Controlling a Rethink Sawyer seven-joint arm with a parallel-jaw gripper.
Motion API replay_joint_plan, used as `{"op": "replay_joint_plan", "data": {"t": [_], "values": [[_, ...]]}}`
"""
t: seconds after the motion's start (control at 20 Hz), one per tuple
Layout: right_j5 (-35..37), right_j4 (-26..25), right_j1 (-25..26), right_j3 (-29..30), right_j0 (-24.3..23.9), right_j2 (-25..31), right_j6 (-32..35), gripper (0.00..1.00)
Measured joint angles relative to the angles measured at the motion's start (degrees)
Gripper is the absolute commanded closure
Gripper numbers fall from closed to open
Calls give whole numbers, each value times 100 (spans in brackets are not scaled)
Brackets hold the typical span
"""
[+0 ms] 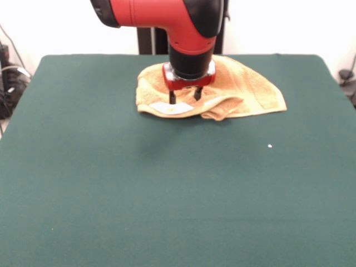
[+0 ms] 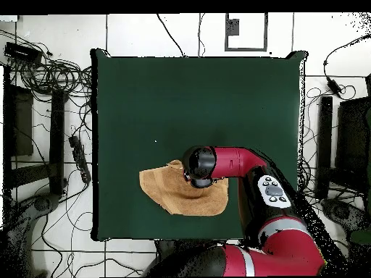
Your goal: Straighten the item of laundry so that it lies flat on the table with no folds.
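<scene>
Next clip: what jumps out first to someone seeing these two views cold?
The red and black arm dominates, reaching down from the far side so its gripper stands with fingers apart right over the orange-tan towel. The towel lies rumpled near the robot's edge of the dark green table, its near hem folded over, with a white label showing. A tiny white speck sits alone on the cloth.

Nothing can be read anywhere; the white label (image 1: 168, 108) on the towel (image 1: 245, 89) shows no legible print.

Orange-tan towel (image 1: 245, 92) lies rumpled, front hem folded, on green table (image 1: 167, 194).
</scene>
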Motion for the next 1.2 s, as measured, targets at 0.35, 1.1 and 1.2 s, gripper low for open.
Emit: {"op": "replay_joint_plan", "data": {"t": [0.35, 1.1, 1.2], "values": [[0, -1, -6, 0, 3, 0, 0, 0], [3, 23, -333, 20, 164, 0, 0, 0], [11, 23, -404, 22, 173, 0, 0, 0]]}}
